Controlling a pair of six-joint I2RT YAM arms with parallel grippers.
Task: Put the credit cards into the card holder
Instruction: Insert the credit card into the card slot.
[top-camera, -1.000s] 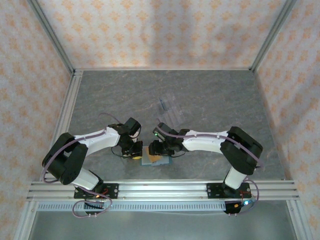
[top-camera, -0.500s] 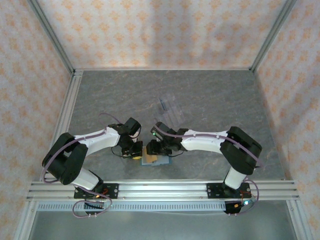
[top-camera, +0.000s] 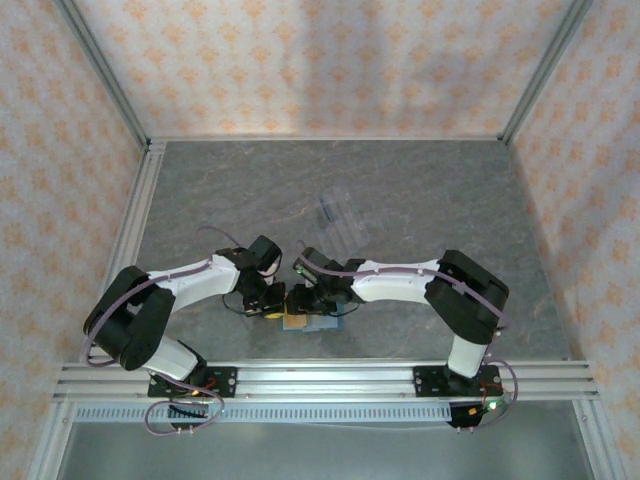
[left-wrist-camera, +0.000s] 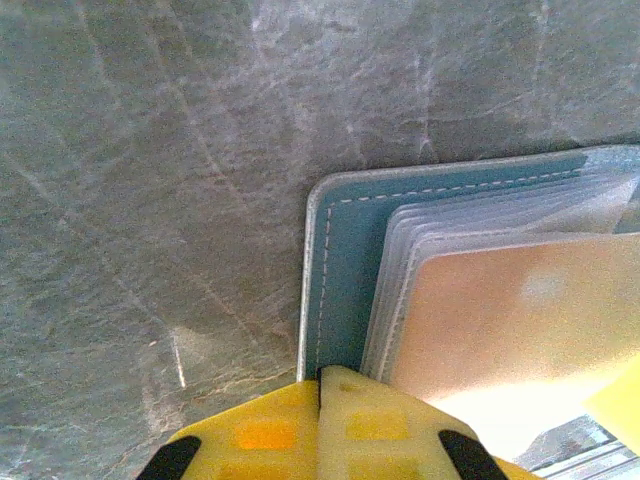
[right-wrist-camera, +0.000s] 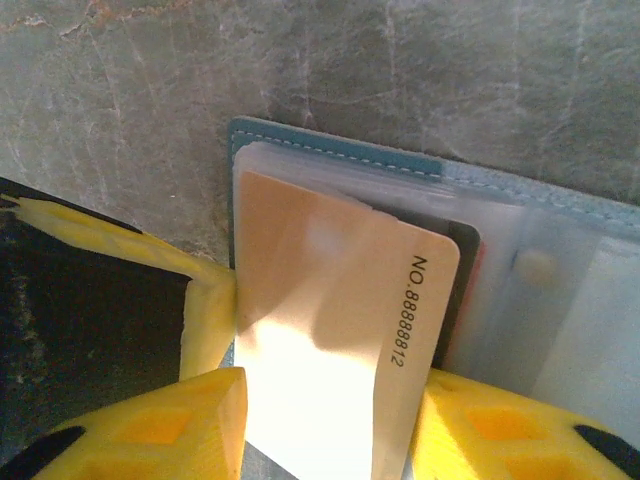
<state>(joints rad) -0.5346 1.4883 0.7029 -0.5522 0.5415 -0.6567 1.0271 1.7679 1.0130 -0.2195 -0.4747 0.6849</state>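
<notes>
Right wrist view: the right tool (right-wrist-camera: 325, 400) is open around a pale credit card (right-wrist-camera: 320, 290) over the card holder (right-wrist-camera: 330, 150); left tool (left-wrist-camera: 322, 380) closed.

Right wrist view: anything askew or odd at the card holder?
Slightly. The pale card between the right gripper's fingers sits skewed to the card holder's stitched edge, over the clear sleeves, with a dark card peeking out beneath. The left gripper, shut, pins the holder's edge. No damage visible.

Overhead; wrists close above card holder (left-wrist-camera: 345, 250)
</notes>
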